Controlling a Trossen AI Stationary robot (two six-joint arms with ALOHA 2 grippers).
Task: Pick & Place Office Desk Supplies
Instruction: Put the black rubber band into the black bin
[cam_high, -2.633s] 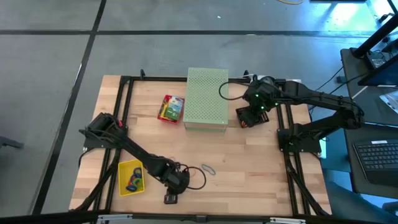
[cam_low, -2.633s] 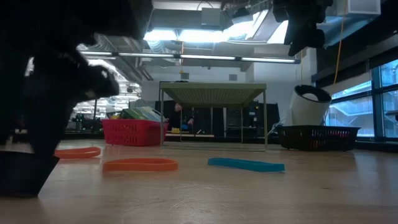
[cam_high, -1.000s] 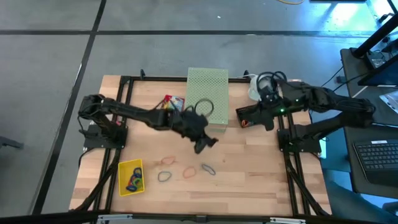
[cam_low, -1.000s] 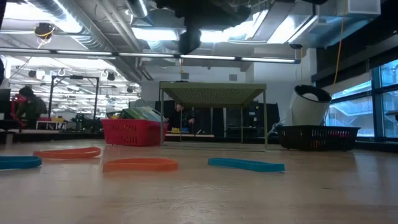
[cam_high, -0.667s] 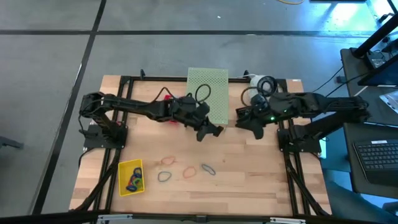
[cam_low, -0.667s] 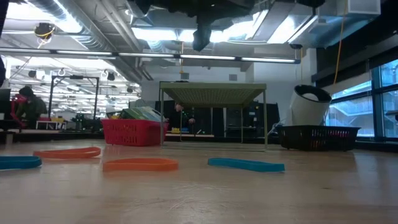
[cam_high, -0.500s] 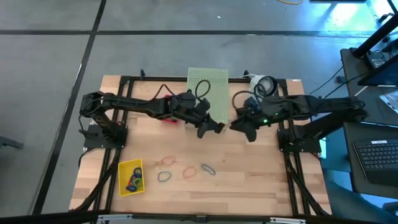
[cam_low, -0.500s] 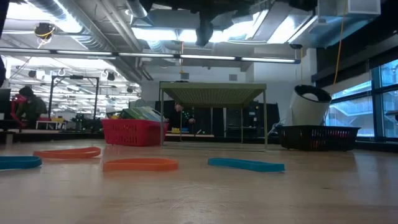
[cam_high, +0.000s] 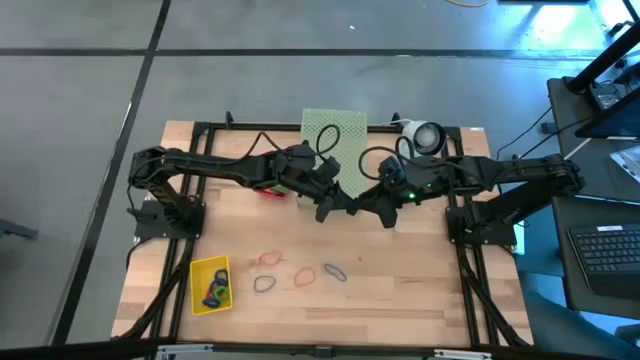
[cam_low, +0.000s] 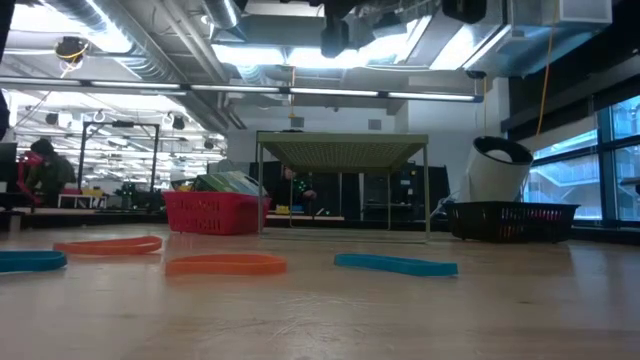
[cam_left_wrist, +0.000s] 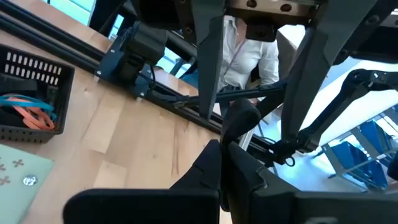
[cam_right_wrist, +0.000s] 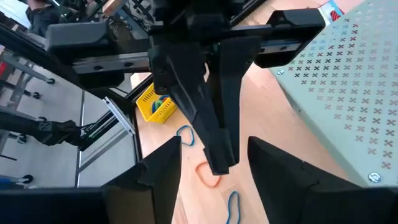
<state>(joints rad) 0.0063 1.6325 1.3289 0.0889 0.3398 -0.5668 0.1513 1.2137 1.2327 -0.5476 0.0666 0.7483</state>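
Above the table's middle, in front of the pale green perforated box (cam_high: 335, 150), my two grippers meet tip to tip. My left gripper (cam_high: 340, 206) is shut, and a small dark thing that looks like a black clip (cam_left_wrist: 239, 118) sticks out past its fingertips. My right gripper (cam_right_wrist: 214, 142) is open, its fingers standing on either side of the left fingertips without touching them. Several rubber-band loops lie flat on the wood near the front: orange (cam_high: 303, 275), blue-grey (cam_high: 334, 271), green-blue (cam_high: 263, 284). A card box (cam_high: 270, 188) shows partly behind the left arm. My left gripper pinches the small black clip (cam_left_wrist: 239, 118) at its very fingertips (cam_left_wrist: 214, 163); which part of the clip they have, the fingers themselves hide. They reach nearly level toward the table's right. The clip is lifted well clear of the table.
A small yellow basket (cam_high: 210, 285) with bands in it sits at the front left. A black basket (cam_left_wrist: 31, 93) holding blue and orange bands stands to the right of the green box. A white roll (cam_high: 425, 135) lies at the back right. Black frame rails (cam_high: 200, 210) border both sides.
My right gripper has risen and come toward the table's left, up to my left gripper, and now stands around its fingertips. My left gripper, now shut after being part open, has risen a lot and gone toward the far edge and right. The bands on the table have not moved.
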